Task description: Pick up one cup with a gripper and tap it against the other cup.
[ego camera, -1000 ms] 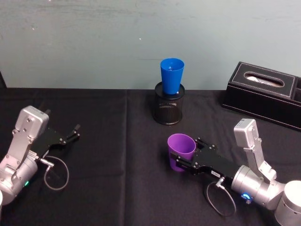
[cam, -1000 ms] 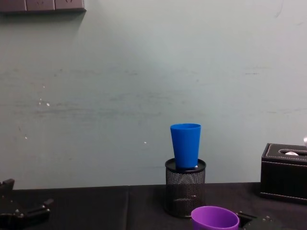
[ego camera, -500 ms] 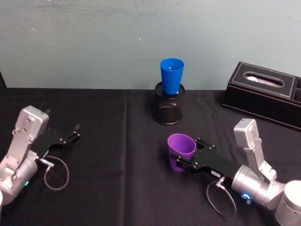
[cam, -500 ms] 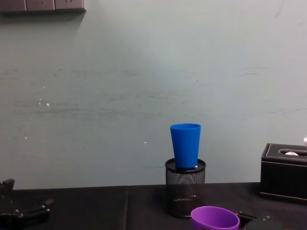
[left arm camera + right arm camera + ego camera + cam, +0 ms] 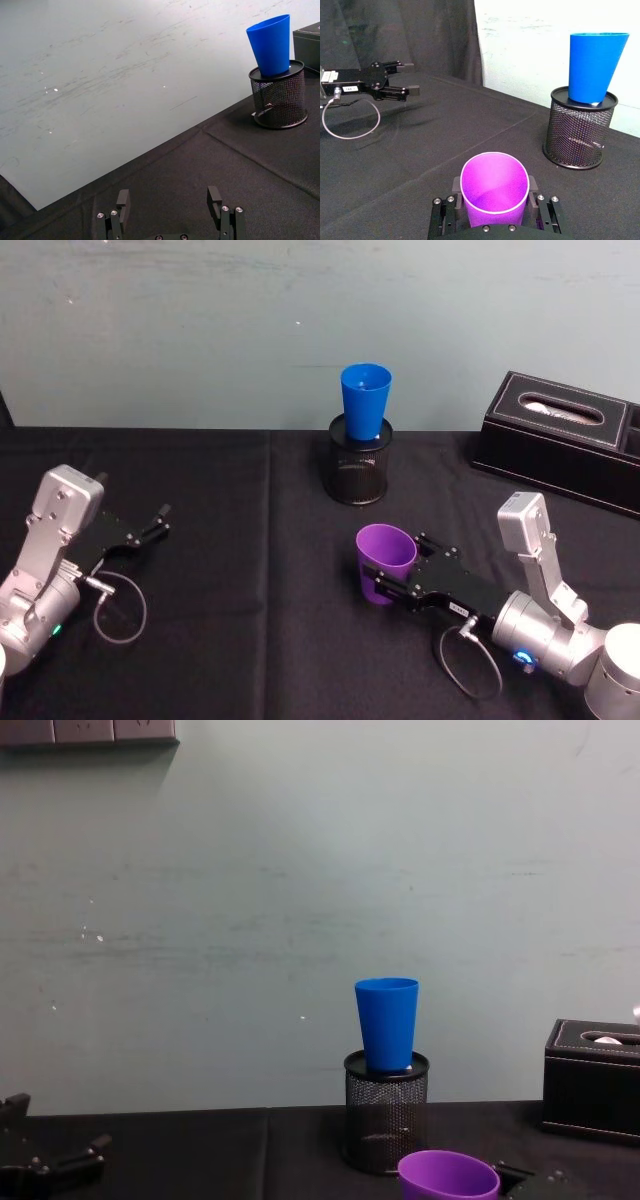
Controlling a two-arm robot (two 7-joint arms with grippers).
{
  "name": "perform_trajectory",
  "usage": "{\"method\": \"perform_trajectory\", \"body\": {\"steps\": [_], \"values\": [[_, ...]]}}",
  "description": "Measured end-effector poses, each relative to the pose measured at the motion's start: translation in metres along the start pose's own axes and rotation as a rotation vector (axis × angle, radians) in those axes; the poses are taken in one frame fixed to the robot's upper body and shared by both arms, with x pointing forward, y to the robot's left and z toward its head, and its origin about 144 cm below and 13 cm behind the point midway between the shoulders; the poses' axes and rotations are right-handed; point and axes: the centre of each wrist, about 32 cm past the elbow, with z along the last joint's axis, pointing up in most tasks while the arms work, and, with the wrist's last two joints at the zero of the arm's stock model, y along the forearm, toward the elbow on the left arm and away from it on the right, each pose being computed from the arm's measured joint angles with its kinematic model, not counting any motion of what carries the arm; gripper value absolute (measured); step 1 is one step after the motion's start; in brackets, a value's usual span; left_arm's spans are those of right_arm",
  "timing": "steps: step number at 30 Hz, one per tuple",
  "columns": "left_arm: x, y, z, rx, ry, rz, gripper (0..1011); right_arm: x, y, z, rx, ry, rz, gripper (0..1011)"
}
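Note:
The purple cup (image 5: 383, 563) stands upright on the black cloth, front right of centre, with my right gripper (image 5: 398, 567) closed around its sides; its open mouth faces the wrist camera (image 5: 494, 188) and its rim shows low in the chest view (image 5: 449, 1176). The blue cup (image 5: 365, 401) sits upright on an upturned black wire-mesh pen holder (image 5: 359, 472) at the back centre (image 5: 387, 1023), well beyond the purple one (image 5: 594, 66). My left gripper (image 5: 158, 521) rests open at the far left, fingers apart over bare cloth (image 5: 168, 201).
A black tissue box (image 5: 560, 438) lies at the back right by the wall. A loop of light grey cable (image 5: 118, 610) lies beside the left arm. Black cloth stretches between the two arms and up to the mesh holder (image 5: 278, 96).

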Motion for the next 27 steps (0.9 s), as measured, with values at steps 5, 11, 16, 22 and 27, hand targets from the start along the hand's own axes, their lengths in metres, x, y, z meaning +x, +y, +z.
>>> {"method": "perform_trajectory", "body": {"steps": [5, 11, 16, 22, 27], "values": [[0.0, 0.0, 0.0, 0.0, 0.0, 0.0, 1011, 0.0, 0.0, 0.0, 0.0, 0.0, 0.0, 731], [0.0, 0.0, 0.0, 0.0, 0.0, 0.0, 1011, 0.0, 0.0, 0.0, 0.0, 0.0, 0.0, 732], [0.0, 0.0, 0.0, 0.0, 0.0, 0.0, 1011, 0.0, 0.0, 0.0, 0.0, 0.0, 0.0, 732], [0.0, 0.0, 0.0, 0.0, 0.0, 0.0, 1011, -0.004, -0.002, 0.011, 0.006, -0.01, 0.018, 732], [0.0, 0.0, 0.0, 0.0, 0.0, 0.0, 1011, -0.006, -0.006, 0.036, 0.02, -0.018, 0.031, 732]]}}
